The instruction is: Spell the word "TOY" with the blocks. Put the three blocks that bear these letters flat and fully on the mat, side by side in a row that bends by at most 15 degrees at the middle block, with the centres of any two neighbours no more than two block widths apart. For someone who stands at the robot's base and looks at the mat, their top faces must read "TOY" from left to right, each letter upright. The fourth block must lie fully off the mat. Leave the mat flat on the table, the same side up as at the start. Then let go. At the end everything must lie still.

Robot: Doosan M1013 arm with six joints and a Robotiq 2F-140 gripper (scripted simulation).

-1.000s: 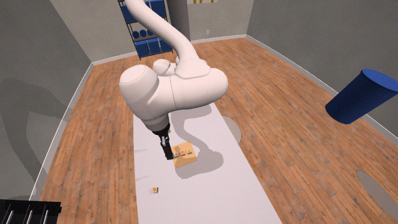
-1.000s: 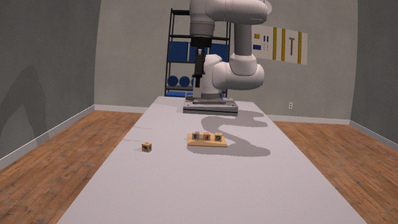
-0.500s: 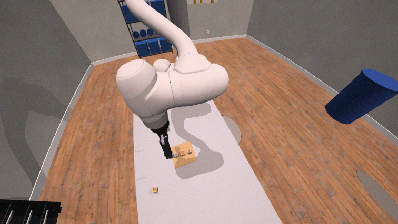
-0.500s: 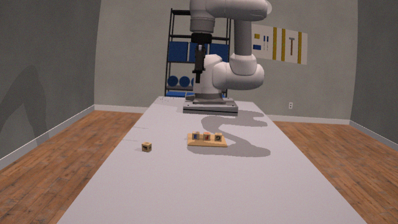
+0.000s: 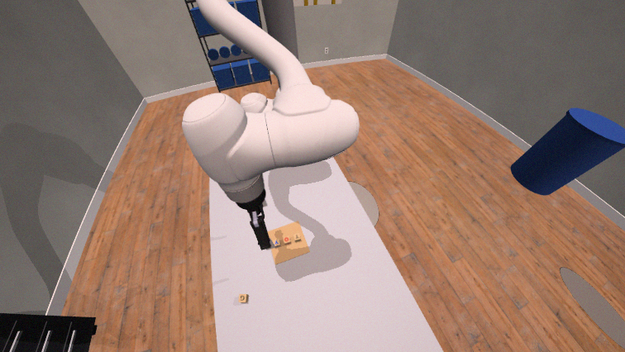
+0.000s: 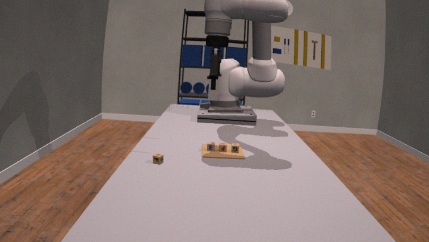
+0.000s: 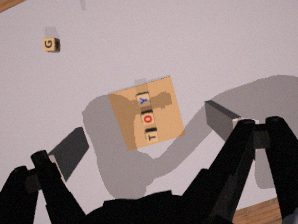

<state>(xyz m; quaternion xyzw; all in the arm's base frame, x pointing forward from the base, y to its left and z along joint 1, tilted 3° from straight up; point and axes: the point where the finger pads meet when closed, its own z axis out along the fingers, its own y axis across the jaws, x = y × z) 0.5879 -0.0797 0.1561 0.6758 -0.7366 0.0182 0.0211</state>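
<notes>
We see hand [image 5: 264, 248] [image 6: 213, 88] [image 7: 144, 125] wide open, holding nothing, high above surface [image 5: 327, 306] [image 6: 222, 195] [image 7: 90, 65]. Exterior view gives our sides: mat [image 5: 290, 254] [image 6: 223, 155] [image 7: 172, 120] lies flat, bearing Y block [image 5: 276, 243] [image 6: 210, 146] [image 7: 143, 100] at left, O block [image 5: 287, 240] [image 6: 222, 147] [image 7: 147, 119] in middle, T block [image 5: 298, 237] [image 6: 235, 147] [image 7: 151, 135] at right. From base at far end, we read TOY. G block [image 5: 243, 298] [image 6: 158, 158] [image 7: 51, 45] sits off mat, well apart, left and nearer.

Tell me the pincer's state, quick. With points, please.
Pincer [image 5: 263, 248] [image 6: 213, 89] [image 7: 144, 125]: open wide, holding nothing, above the table [image 5: 350, 306] [image 6: 210, 195] [image 7: 225, 40].
</notes>
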